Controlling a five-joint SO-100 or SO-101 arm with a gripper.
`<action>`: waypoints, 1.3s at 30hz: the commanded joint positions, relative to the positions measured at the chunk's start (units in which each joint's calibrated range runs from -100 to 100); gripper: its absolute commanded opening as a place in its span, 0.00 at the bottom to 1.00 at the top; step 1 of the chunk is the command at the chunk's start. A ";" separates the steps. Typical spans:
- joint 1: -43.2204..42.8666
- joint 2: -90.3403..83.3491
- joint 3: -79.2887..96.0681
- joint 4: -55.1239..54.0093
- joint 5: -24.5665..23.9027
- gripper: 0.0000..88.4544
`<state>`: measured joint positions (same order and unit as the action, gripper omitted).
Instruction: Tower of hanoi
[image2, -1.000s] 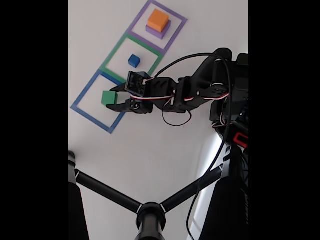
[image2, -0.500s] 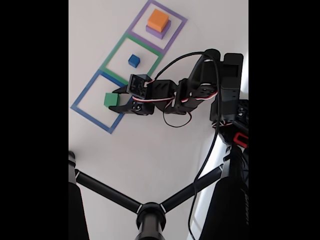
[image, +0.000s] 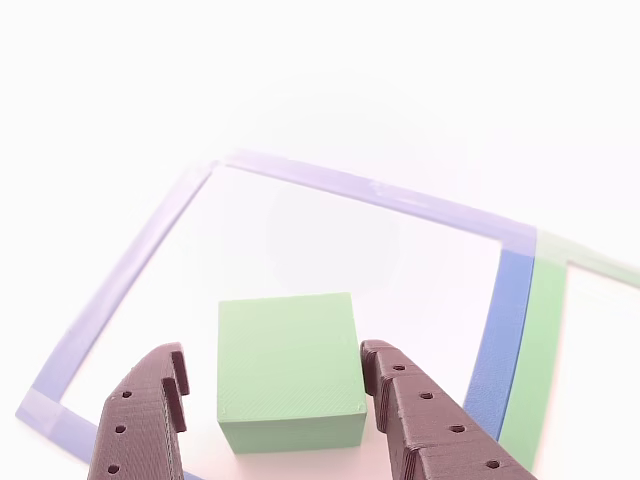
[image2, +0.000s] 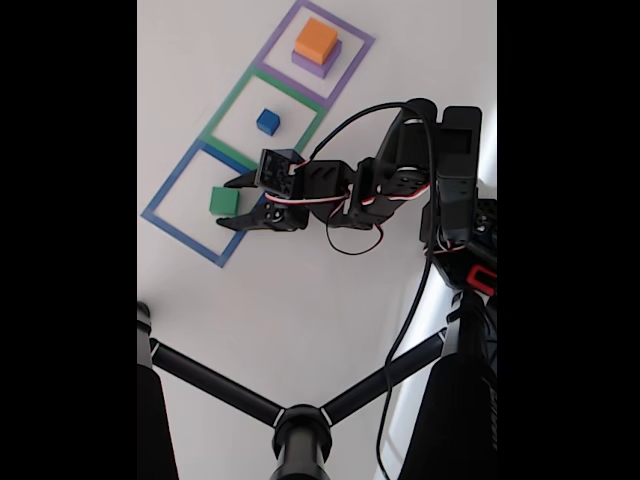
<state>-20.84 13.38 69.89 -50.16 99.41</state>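
The green block (image: 290, 375) rests flat on the white table inside the blue square outline (image: 512, 330). My gripper (image: 275, 355) straddles it and is open: the left finger (image: 148, 415) stands clear of the block, and the right finger (image: 405, 405) is close beside it. In the fixed view, the gripper (image2: 228, 204) reaches left around the green block (image2: 224, 201). The small blue cube (image2: 267, 122) sits in the green outline. The orange block (image2: 316, 40) is stacked on the purple block (image2: 314, 68) in the purple outline.
Three taped square outlines run diagonally: blue (image2: 165, 190), green (image2: 228, 105) and purple (image2: 355, 45). The arm's body and cables (image2: 400, 185) fill the right side. Black tripod legs (image2: 300, 420) cross the bottom of the fixed view.
The green block has sunk slightly down and right onto the table. The jaws now stand apart around it. The arm's rear link has swung more upright.
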 joint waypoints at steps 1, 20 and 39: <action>-0.55 -5.91 -0.89 -0.53 0.59 0.21; 10.00 -60.09 -13.16 81.66 0.59 0.05; 19.11 -62.92 -57.61 136.88 0.59 0.03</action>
<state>-3.32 -47.74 16.54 84.51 99.41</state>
